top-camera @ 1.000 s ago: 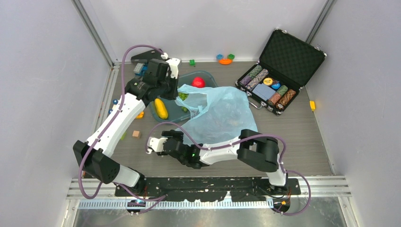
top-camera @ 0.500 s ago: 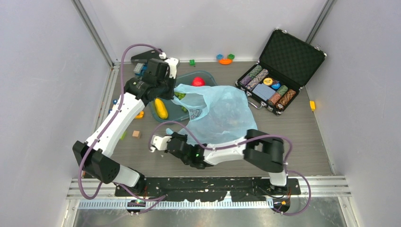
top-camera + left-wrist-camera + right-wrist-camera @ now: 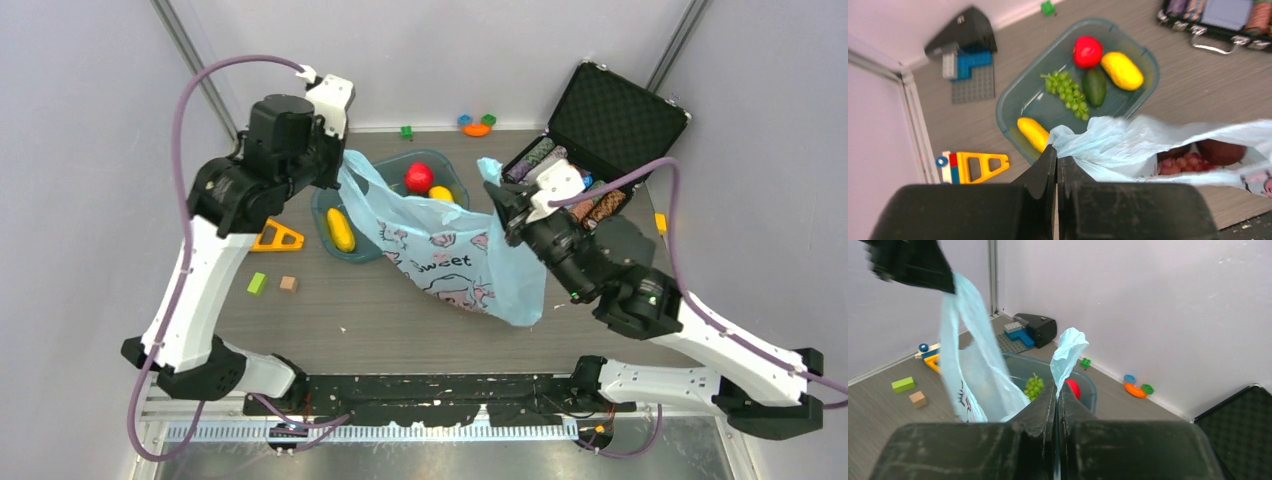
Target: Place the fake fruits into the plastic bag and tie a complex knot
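The light-blue plastic bag (image 3: 450,255) hangs stretched between my two grippers above the table. My left gripper (image 3: 1056,150) is shut on its left handle, and my right gripper (image 3: 1057,387) is shut on its right handle (image 3: 1068,352). Inside the bag lie purple grapes (image 3: 1180,162) and a dark red round fruit (image 3: 1220,151). The blue-tinted tub (image 3: 1013,97) below holds a red apple (image 3: 1087,51), two yellow fruits (image 3: 1121,70) (image 3: 1033,132), a dark green fruit (image 3: 1094,86) and green grapes (image 3: 1066,92). No knot is in view.
An open case of poker chips (image 3: 590,150) stands at the back right. A yellow triangle toy (image 3: 277,237), a green block (image 3: 257,283) and a tan block (image 3: 288,283) lie left of the tub. More small blocks (image 3: 477,125) sit by the back wall.
My right gripper shut on the bag's right handle and rose to the right. The left arm lifted too, so the bag came up off the table and stretched between them.
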`<state>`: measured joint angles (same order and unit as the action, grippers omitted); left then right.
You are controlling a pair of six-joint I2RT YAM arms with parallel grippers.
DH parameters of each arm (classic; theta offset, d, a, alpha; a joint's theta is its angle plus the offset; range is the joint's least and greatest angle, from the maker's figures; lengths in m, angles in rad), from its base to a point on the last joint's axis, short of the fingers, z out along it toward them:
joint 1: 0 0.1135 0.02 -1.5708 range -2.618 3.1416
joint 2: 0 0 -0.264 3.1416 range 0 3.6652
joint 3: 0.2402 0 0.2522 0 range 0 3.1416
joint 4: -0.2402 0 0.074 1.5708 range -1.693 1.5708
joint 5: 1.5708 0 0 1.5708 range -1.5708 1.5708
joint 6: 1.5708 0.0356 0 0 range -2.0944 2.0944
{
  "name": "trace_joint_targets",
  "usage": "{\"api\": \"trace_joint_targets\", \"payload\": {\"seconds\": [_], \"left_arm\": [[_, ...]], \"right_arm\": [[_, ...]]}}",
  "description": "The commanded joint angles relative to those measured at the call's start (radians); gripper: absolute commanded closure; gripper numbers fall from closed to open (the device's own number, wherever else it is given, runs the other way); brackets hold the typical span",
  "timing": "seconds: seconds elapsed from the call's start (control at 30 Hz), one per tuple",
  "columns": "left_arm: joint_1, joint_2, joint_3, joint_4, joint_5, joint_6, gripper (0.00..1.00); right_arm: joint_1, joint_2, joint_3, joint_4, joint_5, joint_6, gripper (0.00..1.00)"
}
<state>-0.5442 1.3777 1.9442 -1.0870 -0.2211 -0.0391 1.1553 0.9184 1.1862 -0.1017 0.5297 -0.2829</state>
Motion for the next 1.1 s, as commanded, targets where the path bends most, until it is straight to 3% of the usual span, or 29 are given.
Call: {"api": "trace_joint_targets", "payload": {"seconds": [0.0,0.07,0.13,0.3,0.43,0.53,0.67,0.77,1.07], "left_arm": [[-0.096,0.038,0.295,-0.241,-0.101,0.067,1.00],[-0.124,0.086,0.430,-0.339,-0.107,0.061,1.00],[-0.153,0.101,0.472,-0.388,-0.107,0.061,1.00],[-0.204,0.082,0.461,-0.442,-0.109,0.031,1.00],[-0.206,0.031,0.339,-0.426,-0.105,-0.001,0.98],[-0.206,-0.021,0.200,-0.347,-0.105,-0.003,0.79],[-0.205,-0.097,0.066,-0.226,-0.047,-0.004,0.27],[-0.194,-0.175,0.001,-0.112,0.020,-0.019,0.02],[-0.172,-0.333,-0.021,0.021,0.340,-0.062,0.01]], "right_arm": [[-0.093,0.009,0.105,-0.207,-0.127,0.026,0.95],[-0.142,0.011,0.127,-0.228,-0.183,0.028,0.95],[-0.204,0.015,0.134,-0.237,-0.255,0.049,0.95],[-0.343,0.024,0.105,-0.206,-0.480,0.139,0.95],[-0.390,0.039,0.056,-0.162,-0.576,0.191,0.95],[-0.469,0.049,-0.002,-0.088,-0.706,0.249,0.95],[-0.563,0.075,-0.048,-0.038,-0.833,0.329,0.95],[-0.604,0.090,-0.047,-0.028,-0.878,0.353,0.95],[-0.703,0.123,-0.024,-0.028,-0.929,0.369,0.95]]}}
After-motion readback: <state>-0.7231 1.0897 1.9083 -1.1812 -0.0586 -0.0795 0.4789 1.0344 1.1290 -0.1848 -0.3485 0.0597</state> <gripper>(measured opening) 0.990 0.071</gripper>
